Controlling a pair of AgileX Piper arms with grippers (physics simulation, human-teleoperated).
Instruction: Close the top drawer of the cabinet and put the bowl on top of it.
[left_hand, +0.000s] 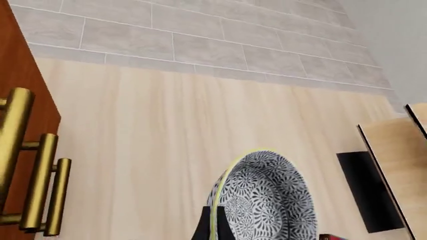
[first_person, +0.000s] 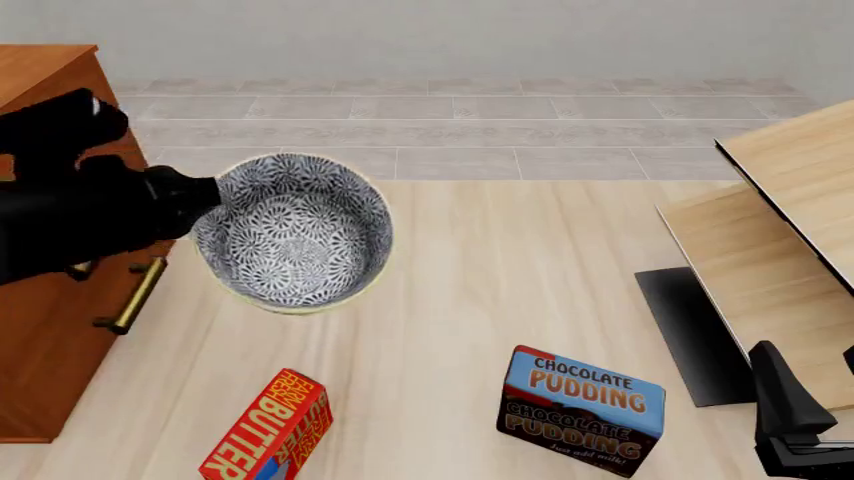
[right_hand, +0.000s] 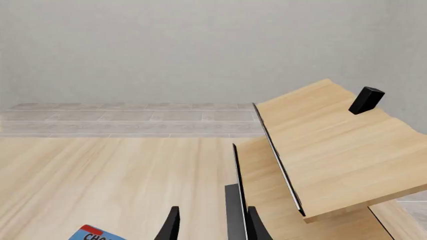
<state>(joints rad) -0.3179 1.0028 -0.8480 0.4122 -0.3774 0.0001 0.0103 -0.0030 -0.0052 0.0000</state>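
Note:
The bowl, white with a dense dark floral pattern and a yellowish rim, hangs tilted above the floor, its opening toward the front camera. My left gripper is shut on its rim beside the cabinet. The wrist view shows the bowl with its rim pinched in that gripper. The cabinet's face carries three brass handles, and the largest marks the top drawer. No drawer front visibly stands out from the others. My right gripper is open and holds nothing, low at the right.
A chocolate pudding box and a red butter box lie on the light wood surface in front. Pale wood furniture with a dark panel stands at the right, close to my right gripper. The cabinet's top is at far left.

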